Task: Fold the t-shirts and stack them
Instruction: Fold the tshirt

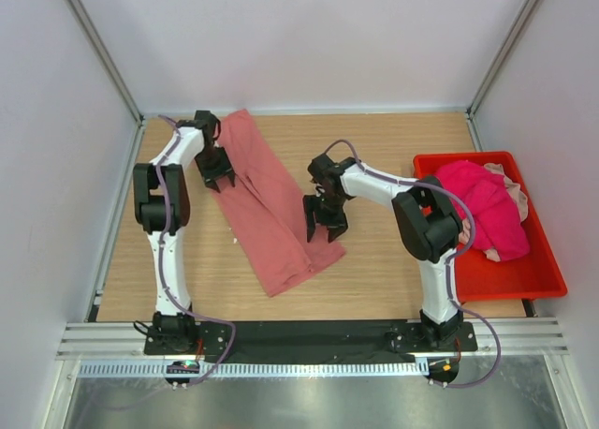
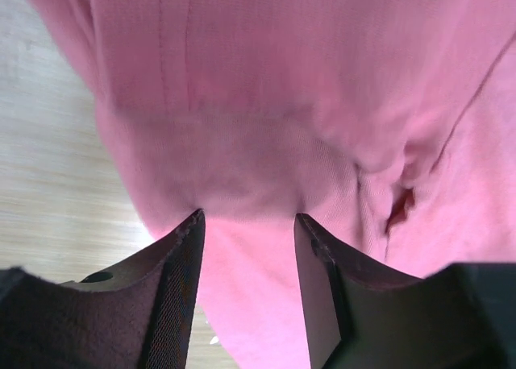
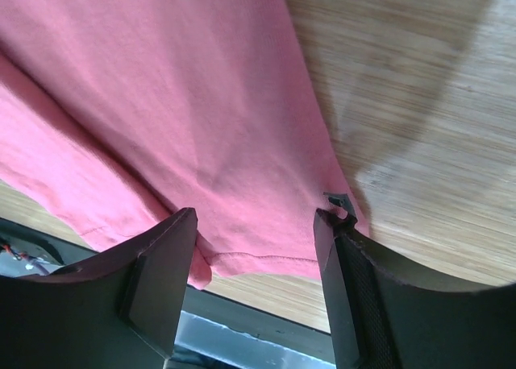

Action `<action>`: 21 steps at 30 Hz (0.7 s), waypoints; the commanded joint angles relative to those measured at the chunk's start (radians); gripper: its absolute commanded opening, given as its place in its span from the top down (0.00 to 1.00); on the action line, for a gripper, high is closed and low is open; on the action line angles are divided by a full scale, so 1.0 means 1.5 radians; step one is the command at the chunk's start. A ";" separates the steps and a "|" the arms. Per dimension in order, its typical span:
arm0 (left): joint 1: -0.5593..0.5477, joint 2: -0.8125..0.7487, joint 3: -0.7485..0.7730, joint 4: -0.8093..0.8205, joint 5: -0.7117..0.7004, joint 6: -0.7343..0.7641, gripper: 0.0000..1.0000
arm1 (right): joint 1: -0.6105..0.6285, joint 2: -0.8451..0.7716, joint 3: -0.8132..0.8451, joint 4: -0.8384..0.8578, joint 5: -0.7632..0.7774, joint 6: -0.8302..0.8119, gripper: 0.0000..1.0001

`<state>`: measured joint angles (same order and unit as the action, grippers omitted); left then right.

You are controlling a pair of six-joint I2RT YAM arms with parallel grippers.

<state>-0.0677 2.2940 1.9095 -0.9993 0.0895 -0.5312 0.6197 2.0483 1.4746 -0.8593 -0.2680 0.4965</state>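
The left tool (image 1: 217,171) hangs low over the far end of the salmon shirt (image 1: 267,209). Its jaws stand partly apart. In the wrist view the left tool (image 2: 248,224) frames a soft bulge of cloth, but neither pad seems to pinch it, so I judge it open and holding nothing. The right tool (image 1: 323,225) is over the near end, jaws wide and empty. Its own camera shows the right tool (image 3: 256,216) straddling the stitched hem close to a corner of the shirt (image 3: 161,103).

One tool at each end suits a long piece. From there the two could lift or flatten the strip together, probably for a crosswise fold.

The shirt lies on the surface (image 1: 393,139), folded into a long narrow band. It runs on a slant from far left towards the near middle, and the near end is wider and doubled over. Close up, the shirt (image 2: 282,103) is a fine matte knit with shallow creases and a seam line. It is limp, so it will sag and slide rather than keep an edge.

The surface is pale wood with a straight grain. To the right sits a red bin (image 1: 524,279), rigid and shallow. Inside it, a magenta shirt (image 1: 487,209) is heaped over a pale one (image 1: 513,190), both unfolded. The task looks early, with one shirt part-folded and no stack begun.
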 commanded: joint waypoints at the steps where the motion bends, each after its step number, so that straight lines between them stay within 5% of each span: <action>1: -0.006 -0.115 -0.049 0.034 0.006 0.027 0.50 | 0.006 -0.034 0.040 -0.012 0.030 -0.029 0.32; 6: -0.035 -0.264 -0.186 0.043 0.016 -0.016 0.48 | 0.005 -0.065 0.056 -0.055 0.099 -0.078 0.32; 11: -0.145 -0.418 -0.378 0.043 0.028 -0.117 0.53 | 0.004 -0.093 0.009 -0.048 0.156 -0.096 0.31; 15: -0.237 -0.486 -0.494 0.061 0.027 -0.227 0.53 | -0.005 -0.086 -0.014 -0.045 0.157 -0.097 0.31; 21: -0.268 -0.522 -0.580 0.098 0.042 -0.306 0.53 | -0.009 -0.074 -0.026 -0.036 0.156 -0.105 0.31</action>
<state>-0.4702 1.5505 1.0523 -0.9009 0.1459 -0.8871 0.6090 1.9491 1.4353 -0.9142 -0.0574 0.3630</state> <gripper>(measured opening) 0.471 0.692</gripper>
